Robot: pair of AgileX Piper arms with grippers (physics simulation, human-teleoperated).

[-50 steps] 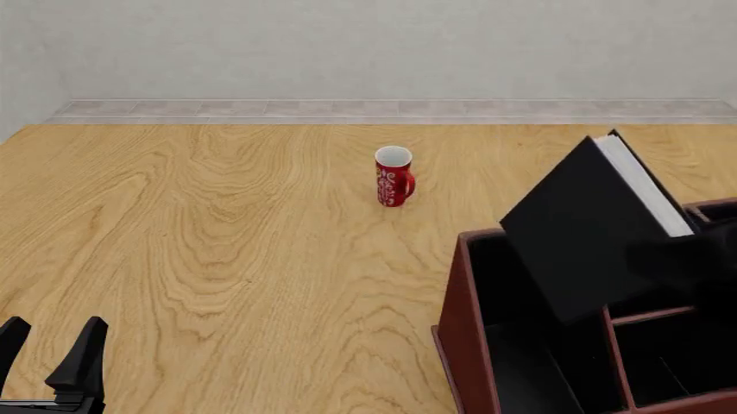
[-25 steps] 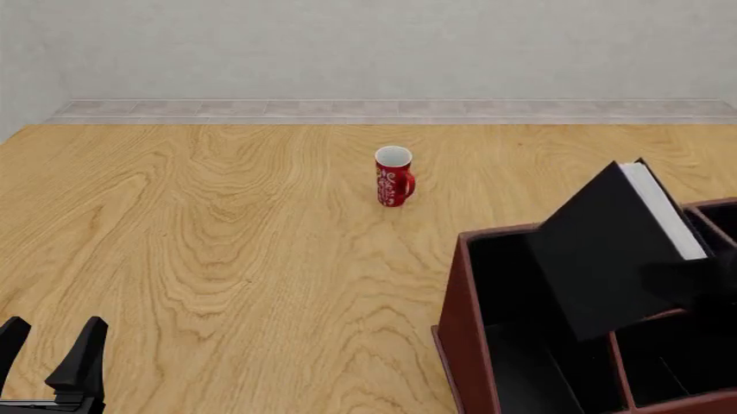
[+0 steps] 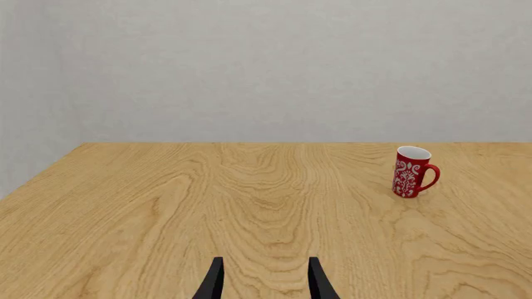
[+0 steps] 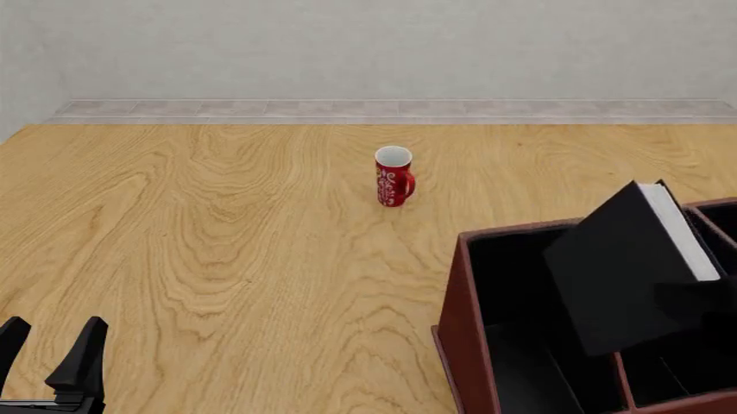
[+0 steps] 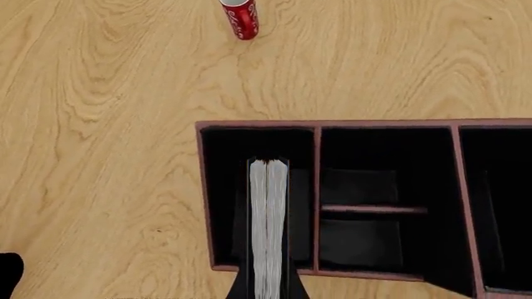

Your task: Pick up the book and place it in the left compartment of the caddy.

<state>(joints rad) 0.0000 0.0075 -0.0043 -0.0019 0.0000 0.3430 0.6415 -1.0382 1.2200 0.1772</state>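
The black book (image 4: 627, 267) with white page edges hangs tilted, its lower part down inside the left compartment (image 4: 519, 345) of the red-brown caddy (image 4: 458, 302). In the right wrist view the page edges of the book (image 5: 268, 224) stand upright in the left compartment (image 5: 223, 199), near the divider. My right gripper (image 5: 268, 293) is shut on the book, its fingers mostly hidden by the covers. My left gripper (image 4: 48, 349) rests open at the near left of the table, and the left gripper (image 3: 264, 285) holds nothing.
A red patterned mug (image 4: 394, 177) stands upright mid-table, beyond the caddy; the mug (image 3: 412, 180) also shows ahead of the left gripper. Smaller caddy bays (image 5: 374, 187) lie right of the divider. A grey wall backs the wooden table (image 4: 230, 224).
The book has gone down and a little to the right, sinking deeper into the caddy's left compartment with my right gripper. The left arm and the mug have not moved.
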